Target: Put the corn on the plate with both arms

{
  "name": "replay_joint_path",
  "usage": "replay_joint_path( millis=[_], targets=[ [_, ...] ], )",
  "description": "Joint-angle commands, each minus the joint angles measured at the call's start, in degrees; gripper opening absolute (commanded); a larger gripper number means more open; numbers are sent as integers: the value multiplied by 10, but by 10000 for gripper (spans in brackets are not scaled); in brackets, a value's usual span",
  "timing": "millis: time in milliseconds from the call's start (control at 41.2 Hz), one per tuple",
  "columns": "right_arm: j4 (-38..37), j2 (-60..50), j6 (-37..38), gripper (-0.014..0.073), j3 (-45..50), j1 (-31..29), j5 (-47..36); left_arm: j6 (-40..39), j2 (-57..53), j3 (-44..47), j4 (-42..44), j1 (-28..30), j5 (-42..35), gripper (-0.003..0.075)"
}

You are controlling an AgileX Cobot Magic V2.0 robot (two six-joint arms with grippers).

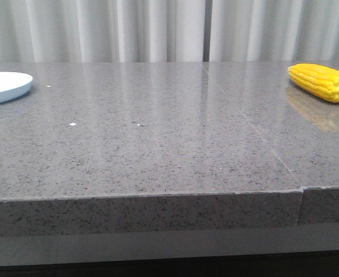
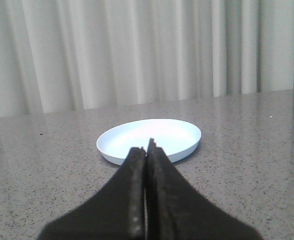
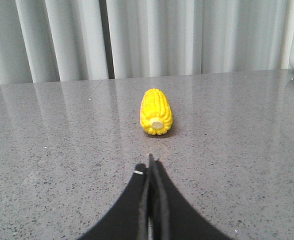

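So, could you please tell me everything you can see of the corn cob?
The corn cob is bright yellow with neat rows of kernels and a pale round stub end, plastic-looking. It lies on its side at the right of the grey speckled table, untouched, its reflection showing in the glossy top. The stub end faces the shut right gripper, which is short of it.

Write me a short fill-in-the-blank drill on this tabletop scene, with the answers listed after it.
1. The corn cob lies on the ____ side of the grey table in the front view.
2. The pale plate holds ____.
3. The left gripper has its fingers ____.
4. The right gripper points toward the ____.

Answers: right; nothing; shut; corn cob
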Motion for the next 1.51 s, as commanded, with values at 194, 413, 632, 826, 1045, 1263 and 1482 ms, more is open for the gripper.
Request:
replay_joint_path(
  millis=[194, 413, 632, 826, 1045, 1263, 1482],
  targets=[
    [-4, -7, -2, -120, -9, -2, -50, -4, -11, 2, -6, -5, -44, -20],
    [0, -7, -2, -120, -57, -2, -13, -6, -11, -29, -6, -5, -76, -20],
    [0, 11, -3, -120, -200, -2, 110, -6, 12, -191, -14, -5, 25, -20],
    [0, 97, -3, -120, -318, -2, 181, -6, 101, -359, -14, -5, 162, -20],
    [0, 206, -3, -120, -421, -2, 265, -6, 216, -487, -14, -5, 301, -20],
    [0, 291, -3, -120, -448, -2, 305, -6, 283, -492, -14, -5, 323, -20],
    [0, 339, -3, -120, -448, -2, 307, -6, 322, -474, -21, -5, 319, -20]
  ],
)
